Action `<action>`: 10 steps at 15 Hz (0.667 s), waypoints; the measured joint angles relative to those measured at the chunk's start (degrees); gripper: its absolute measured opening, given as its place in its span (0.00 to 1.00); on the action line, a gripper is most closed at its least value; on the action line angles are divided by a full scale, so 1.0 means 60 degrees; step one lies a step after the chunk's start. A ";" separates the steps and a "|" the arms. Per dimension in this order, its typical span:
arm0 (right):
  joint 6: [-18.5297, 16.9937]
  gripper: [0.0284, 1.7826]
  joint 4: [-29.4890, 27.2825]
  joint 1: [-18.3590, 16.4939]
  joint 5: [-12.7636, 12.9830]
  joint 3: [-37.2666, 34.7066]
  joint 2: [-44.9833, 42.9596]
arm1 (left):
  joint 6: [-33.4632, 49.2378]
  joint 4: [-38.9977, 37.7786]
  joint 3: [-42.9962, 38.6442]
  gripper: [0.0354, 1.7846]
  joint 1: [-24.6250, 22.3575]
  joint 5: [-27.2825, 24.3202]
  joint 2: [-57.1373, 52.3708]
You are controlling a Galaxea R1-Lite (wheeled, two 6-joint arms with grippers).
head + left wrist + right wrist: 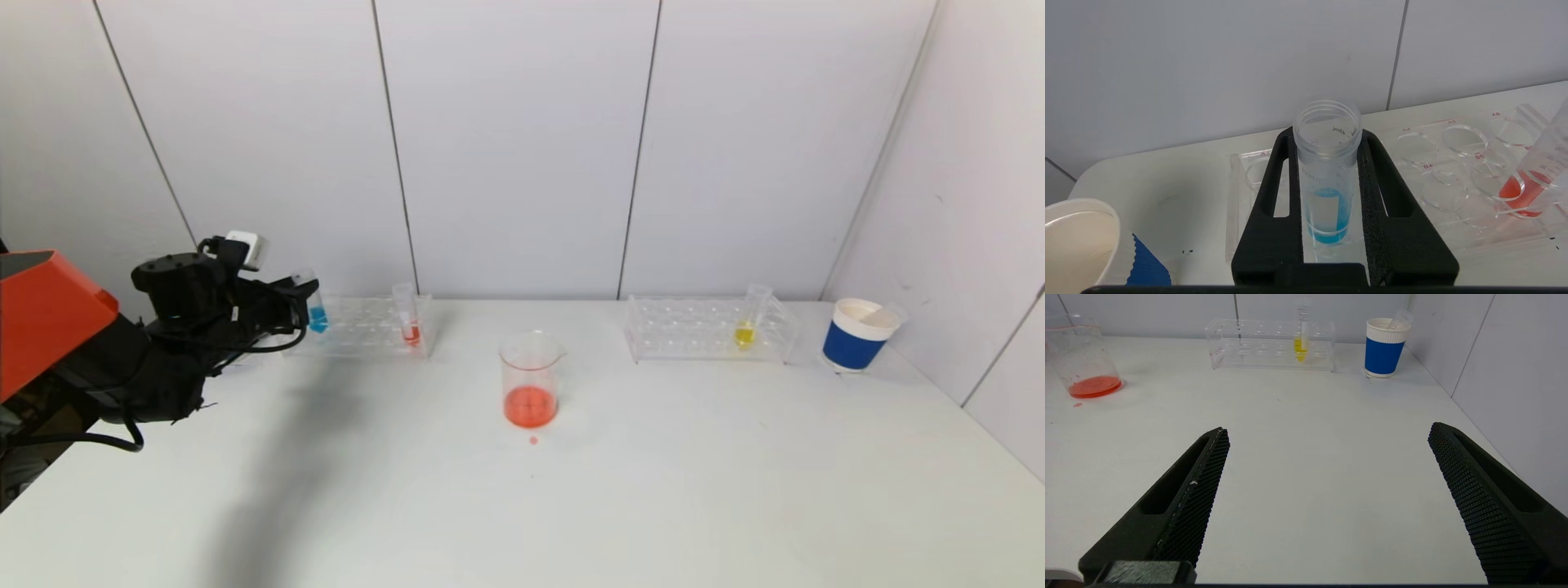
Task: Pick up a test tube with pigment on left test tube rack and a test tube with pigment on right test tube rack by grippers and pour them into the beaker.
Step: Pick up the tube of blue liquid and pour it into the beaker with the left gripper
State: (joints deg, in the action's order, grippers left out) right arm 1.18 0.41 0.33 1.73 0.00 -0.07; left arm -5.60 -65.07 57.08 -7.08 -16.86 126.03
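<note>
My left gripper is shut on a clear test tube of blue pigment at the left end of the left test tube rack. The black fingers press both sides of the tube, which stands upright; I cannot tell whether its bottom is still in the rack. A second tube with red pigment stands at that rack's right end. The beaker, holding some orange-red liquid, is at the table's middle. The right rack holds a yellow-pigment tube. My right gripper hangs open over bare table, out of the head view.
A blue-and-white paper cup stands right of the right rack, near the side wall. Another such cup is close beside the left gripper. A small orange drop lies before the beaker. The back wall runs just behind both racks.
</note>
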 joint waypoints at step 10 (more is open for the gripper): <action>0.0000 0.99 0.0000 -0.0004 0.0004 0.0000 0.0000 | -0.0008 0.0536 0.0189 0.22 0.0002 0.0014 -0.0685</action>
State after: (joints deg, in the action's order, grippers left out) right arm 1.18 0.41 0.30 1.76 0.00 -0.07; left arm -5.64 -61.86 58.21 -7.07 -16.77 121.92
